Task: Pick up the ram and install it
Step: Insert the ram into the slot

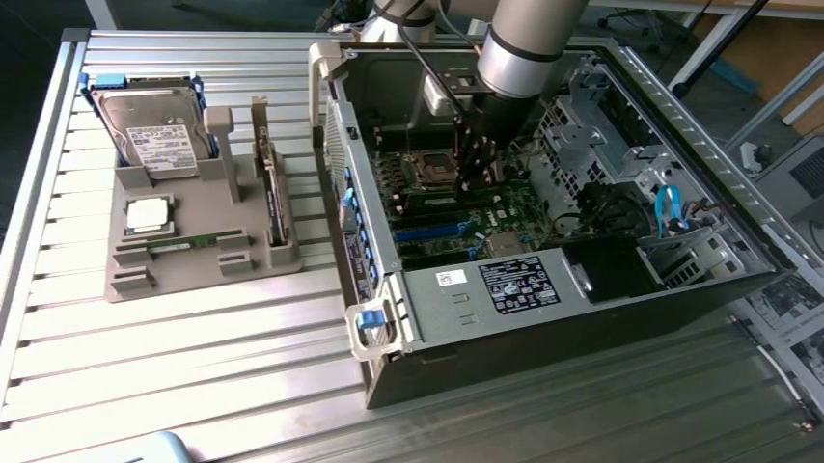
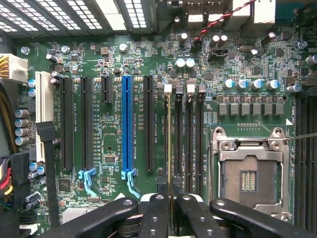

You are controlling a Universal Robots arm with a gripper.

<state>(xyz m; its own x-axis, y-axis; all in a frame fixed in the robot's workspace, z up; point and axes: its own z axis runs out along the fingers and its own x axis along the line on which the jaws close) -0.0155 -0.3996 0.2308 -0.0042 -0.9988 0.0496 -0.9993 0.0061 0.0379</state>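
Observation:
In the wrist view, my gripper is shut on the ram. The ram shows edge-on as a thin gold-green line running out from between the black fingers. It hangs along the leftmost of the black memory slots, the one farthest from the empty silver processor socket. I cannot tell whether it touches the slot. In the exterior view, the arm reaches down into the open computer case. There, my gripper is low over the green motherboard, close to the socket.
A grey parts holder lies on the slatted table at the exterior view's left. It carries a hard drive, a square silver processor and a long thin board standing on edge. Case walls, drive cages and cables surround the motherboard.

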